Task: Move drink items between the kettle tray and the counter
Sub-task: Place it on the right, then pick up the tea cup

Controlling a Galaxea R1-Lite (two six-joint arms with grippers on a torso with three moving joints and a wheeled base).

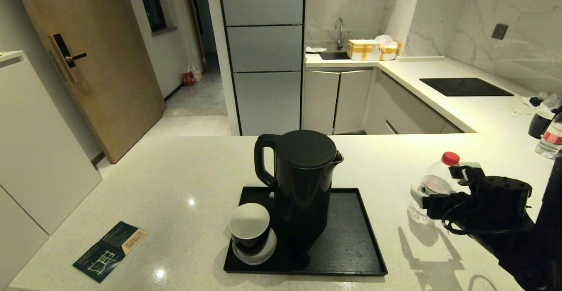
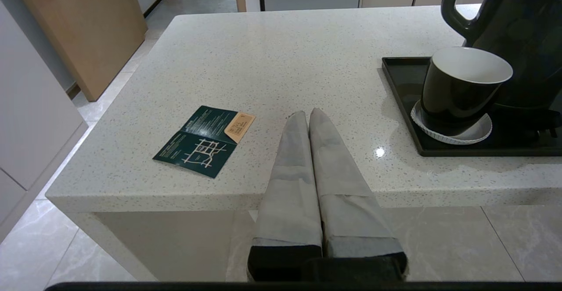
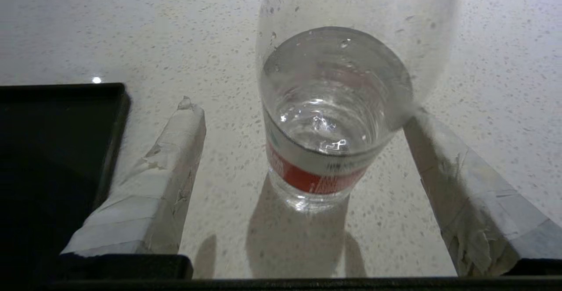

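Standing upright on the counter, the water bottle is clear of the kettle tray, off the tray's right edge. Right gripper sits low around it, jaws spread wide. In the right wrist view the bottle rises between the two taped fingers; one finger stands apart from the bottle on the tray side with bare counter showing between, the other lies against or just beside the bottle's shoulder, and contact there cannot be judged. Bottle base rests on the stone, its shadow falling toward the camera. Red cap and red label visible.

Kettle stands on the tray near its far edge, handle toward the counter's left end. Cup sits on a white saucer at the tray's near left corner, just beside the kettle.

Left gripper hangs at the counter's near edge, well left of the tray, jaws pressed together on nothing. A dark green leaflet lies flat toward the counter's near left corner.

A second bottle and dark cup stand at the far right of the counter.
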